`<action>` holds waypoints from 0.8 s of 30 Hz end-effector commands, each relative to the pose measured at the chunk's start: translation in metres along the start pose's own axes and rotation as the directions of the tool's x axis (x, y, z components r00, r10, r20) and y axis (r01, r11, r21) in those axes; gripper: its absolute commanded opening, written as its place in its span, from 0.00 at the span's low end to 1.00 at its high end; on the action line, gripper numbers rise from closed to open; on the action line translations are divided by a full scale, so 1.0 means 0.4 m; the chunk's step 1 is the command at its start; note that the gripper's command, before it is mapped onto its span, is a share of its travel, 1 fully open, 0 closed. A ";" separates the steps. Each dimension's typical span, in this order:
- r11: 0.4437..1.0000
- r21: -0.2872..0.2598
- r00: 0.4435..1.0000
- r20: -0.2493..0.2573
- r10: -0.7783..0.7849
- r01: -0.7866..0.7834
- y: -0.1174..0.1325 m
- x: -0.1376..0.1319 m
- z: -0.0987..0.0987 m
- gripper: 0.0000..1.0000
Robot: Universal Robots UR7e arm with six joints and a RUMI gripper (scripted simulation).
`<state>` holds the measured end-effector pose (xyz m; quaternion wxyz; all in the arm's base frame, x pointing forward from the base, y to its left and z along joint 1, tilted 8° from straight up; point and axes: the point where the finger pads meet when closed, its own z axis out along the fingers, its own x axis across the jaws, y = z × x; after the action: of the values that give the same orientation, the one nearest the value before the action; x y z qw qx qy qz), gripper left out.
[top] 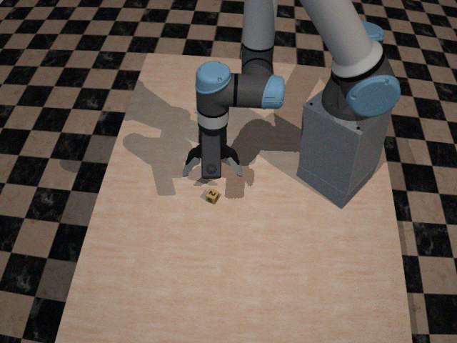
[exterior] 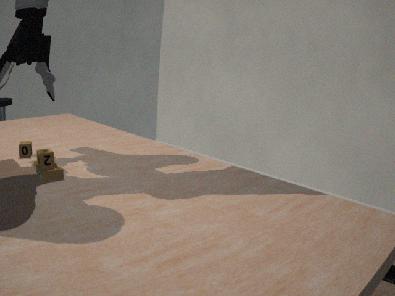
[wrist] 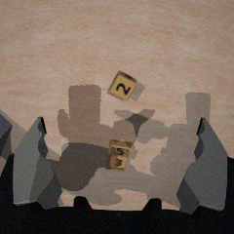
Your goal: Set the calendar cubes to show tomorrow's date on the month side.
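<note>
My gripper (top: 212,175) (exterior: 26,95) (wrist: 121,119) is wide open and empty, high above the table. One wooden cube (top: 212,195) (exterior: 24,149) (wrist: 122,87) lies flat on the table outside the tray, with a 2 on top and a 0 facing the exterior camera. The small tray (exterior: 52,174) holds the other cube (exterior: 45,159) (wrist: 119,155) at one end, and the rest of the tray is free. That cube shows an upside-down 2 in the exterior view and a 5 and a 3 in the wrist view. The top view of the tray is blocked by the gripper. The month's name is not readable.
The arm's grey pedestal (top: 328,147) stands on the table (top: 235,258) (exterior: 255,238), to the right in the top view. Arm shadows fall around the tray. A stool (exterior: 5,102) stands beyond the table in the exterior view.
</note>
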<state>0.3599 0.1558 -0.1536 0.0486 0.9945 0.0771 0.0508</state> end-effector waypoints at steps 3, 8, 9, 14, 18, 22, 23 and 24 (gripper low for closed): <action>0.975 0.007 0.975 -0.003 -0.222 0.222 -0.002 0.000 0.003 1.00; 0.936 0.006 0.936 -0.004 -0.352 0.352 -0.002 -0.001 0.006 1.00; 0.923 0.006 0.923 -0.004 -0.384 0.384 -0.002 -0.001 0.006 1.00; 0.881 0.006 0.881 -0.005 -0.473 0.473 -0.001 -0.001 0.008 1.00; 0.815 0.005 0.815 -0.005 -0.580 0.580 0.000 -0.001 0.010 1.00; 0.744 0.004 0.744 -0.006 -0.668 0.668 0.001 -0.001 0.012 1.00; 0.742 0.004 0.742 -0.006 -0.670 0.670 0.001 -0.001 0.012 1.00; 0.718 0.004 0.718 -0.006 -0.696 0.696 0.002 0.000 0.013 1.00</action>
<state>0.3599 0.1551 -0.1581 0.0624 0.9198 0.3860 0.0329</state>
